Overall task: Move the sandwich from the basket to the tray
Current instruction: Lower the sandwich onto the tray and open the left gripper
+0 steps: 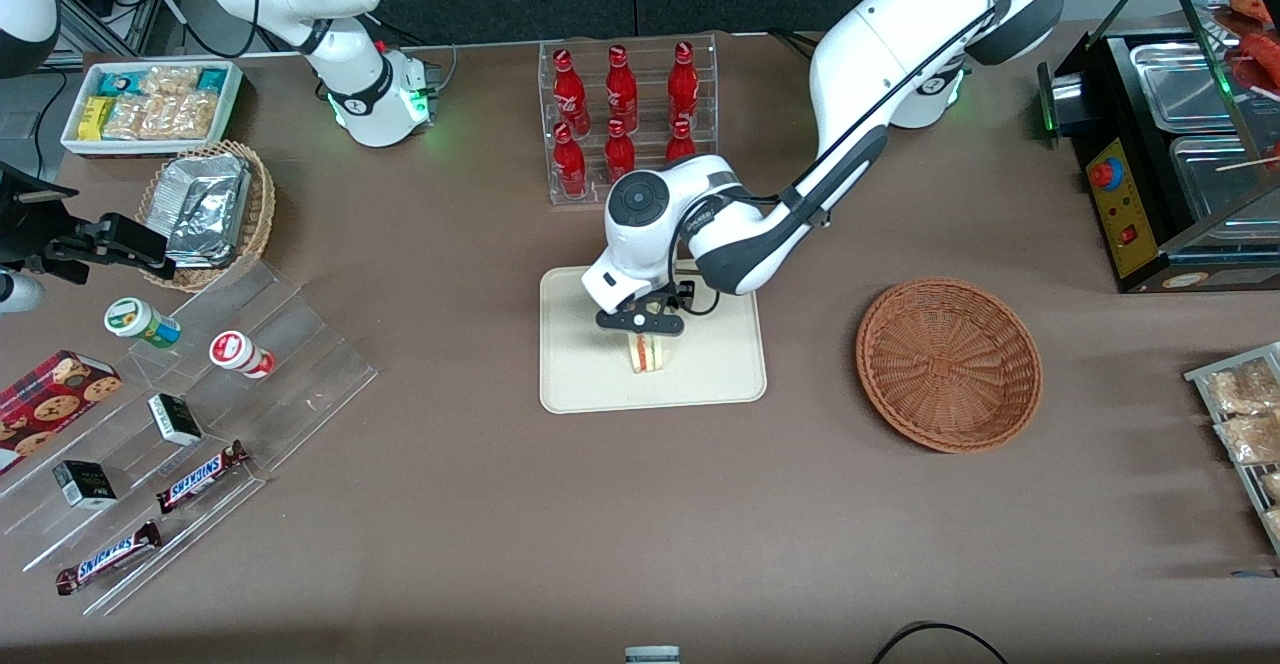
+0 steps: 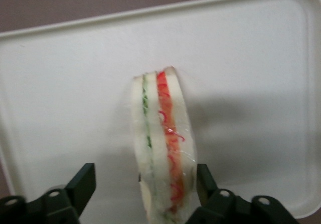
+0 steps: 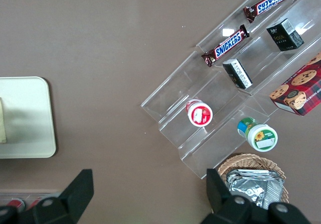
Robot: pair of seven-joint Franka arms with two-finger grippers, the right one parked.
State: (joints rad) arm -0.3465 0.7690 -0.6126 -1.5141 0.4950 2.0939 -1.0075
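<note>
While the small triangular sandwich (image 1: 646,352) of pale white bread, with red and green filling lines along its cut edge, stands on edge on the flat cream-coloured rectangular tray (image 1: 700,384), the black two-finger gripper (image 1: 641,322) of the left arm hangs directly over it. On the tray the wedge sits at about the middle, somewhat toward the edge nearest the front camera. In the wrist view the sandwich (image 2: 163,148) lies between the two fingers (image 2: 83,184), its long axis running straight away from the gripper (image 2: 143,184) and its filling lines parallel to the finger faces. The jaws are spread wider than the wedge: one finger is well clear of the bread; the other is close beside it, and I cannot tell whether it touches. So the gripper has no hold on it, and I judge that a straight lift along that axis would clear it. Farther toward the working arm's end of the table, the round reddish-brown woven wicker basket (image 1: 948,364) holds nothing.
</note>
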